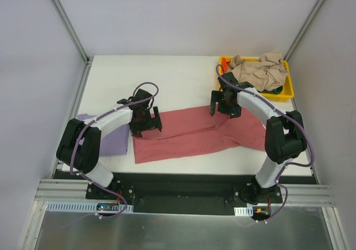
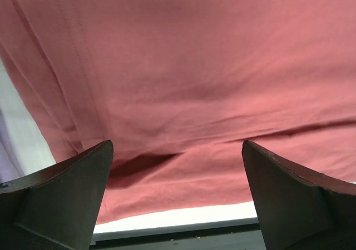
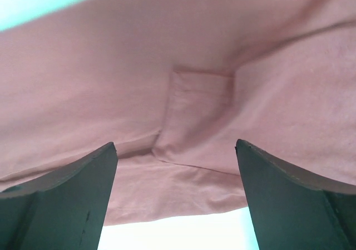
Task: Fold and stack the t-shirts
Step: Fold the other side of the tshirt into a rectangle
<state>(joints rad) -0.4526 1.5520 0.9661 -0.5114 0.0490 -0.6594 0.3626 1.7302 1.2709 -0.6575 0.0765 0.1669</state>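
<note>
The red-pink shirt [image 1: 189, 136] lies flat on the table [image 1: 167, 78] in the centre of the top view. Its long axis runs left to right and rises slightly toward the right of the frame. The left gripper [image 1: 146, 121] sits over the upper-left edge of this shirt, and the right gripper [image 1: 225, 104] sits over its upper-right edge, so each arm is nearer to its own end of the cloth. Both grippers are released: in each wrist view the jaws stand wide apart with nothing held, and the red-pink cloth fills the frame beyond and between them. Whether the tips touch the cloth cannot be told. In the left wrist view the shirt's near hem runs across the bottom of the frame, with a white strip of table below it. In the right wrist view a folded seam lies between the jaws at centre frame. The coming move therefore likely turns on the right gripper closing briefly while the left one stays open. The lavender shirt [image 1: 114, 141] lies folded just left of the red-pink one. A crumpled beige shirt [image 1: 261, 72] fills the tray [image 1: 278, 98] at the upper right.
</note>
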